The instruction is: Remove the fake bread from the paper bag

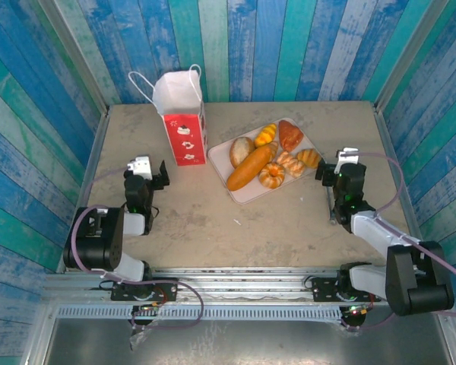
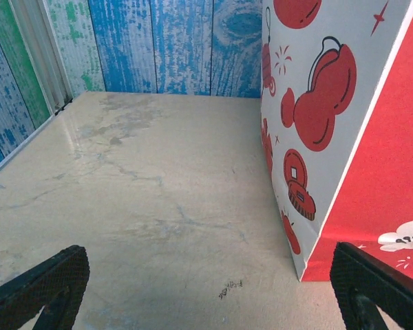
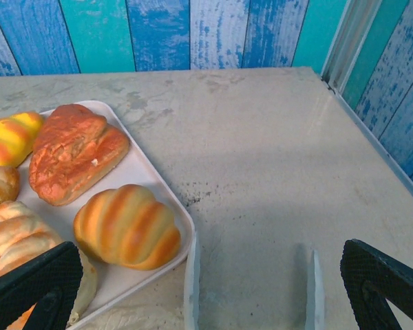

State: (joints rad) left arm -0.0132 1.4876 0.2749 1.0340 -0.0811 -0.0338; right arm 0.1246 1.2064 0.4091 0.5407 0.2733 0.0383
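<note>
Beige table [image 1: 213, 220] bears glossy golden fake bread [image 1: 251, 169] on pale tray [image 3: 148, 179].

I see glossy, plastic-looking fake bread [image 1: 252, 167], a smooth matt tray [image 3: 147, 172], a smooth printed paper bag [image 1: 185, 135], a rough, mottled table [image 1: 213, 220] and weathered painted wooden walls [image 1: 289, 46].

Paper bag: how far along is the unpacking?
Done, by the look of it: seven pieces of fake bread lie on the tray, and the paper bag stands upright beside it, its mouth showing white inside. In hand: nothing; the left gripper and right gripper are both open and off everything. Left: probably nothing, though the bag's bottom is hidden from the top camera.
</note>
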